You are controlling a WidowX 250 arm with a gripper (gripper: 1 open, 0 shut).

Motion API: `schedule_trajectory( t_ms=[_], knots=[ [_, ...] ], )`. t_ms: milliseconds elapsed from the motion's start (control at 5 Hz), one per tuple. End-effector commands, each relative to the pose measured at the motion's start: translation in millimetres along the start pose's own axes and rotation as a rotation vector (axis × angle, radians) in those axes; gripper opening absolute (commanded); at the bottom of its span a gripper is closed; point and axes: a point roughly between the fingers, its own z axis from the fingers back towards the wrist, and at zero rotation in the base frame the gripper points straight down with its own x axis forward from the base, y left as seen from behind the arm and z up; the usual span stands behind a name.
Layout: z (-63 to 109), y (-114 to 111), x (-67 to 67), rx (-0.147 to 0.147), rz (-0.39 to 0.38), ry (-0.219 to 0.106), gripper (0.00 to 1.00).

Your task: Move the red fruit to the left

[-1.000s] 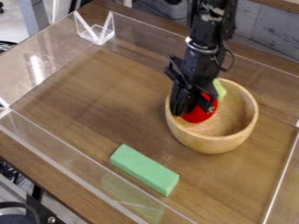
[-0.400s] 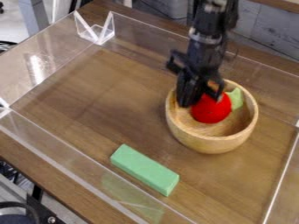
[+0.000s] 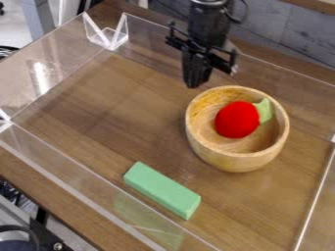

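Note:
The red fruit [image 3: 237, 120] is a small matte red ball lying inside the round wooden bowl [image 3: 210, 147] at the right of the table. My gripper [image 3: 197, 78] hangs behind and to the left of the bowl, just beyond its far rim. Its dark fingers point down and are shut with nothing between them. The gripper and the fruit are apart.
A pale green piece [image 3: 265, 110] leans against the bowl's inner wall beside the fruit. A green rectangular block [image 3: 163, 190] lies near the front. Clear plastic walls [image 3: 59, 59] ring the wooden tabletop [image 3: 105, 118], with an upright clear corner piece [image 3: 105, 34] at the back left.
My gripper has risen out of the bowl and moved back and to the left. The red fruit, which sat under the fingers, now lies uncovered in the bowl.

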Motion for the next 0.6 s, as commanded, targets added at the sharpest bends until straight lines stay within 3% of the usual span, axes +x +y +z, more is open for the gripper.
schedule_trajectory(
  t_ms=[0,200,400],
  knots=[
    [13.7,-21.1,6.8,0.001,0.012,-0.085,1.00],
    [0.9,-49.7,10.0,-0.015,0.034,-0.085,1.00],
    [-12.0,-70.0,17.4,-0.025,-0.006,-0.084,1.00]
  ],
)
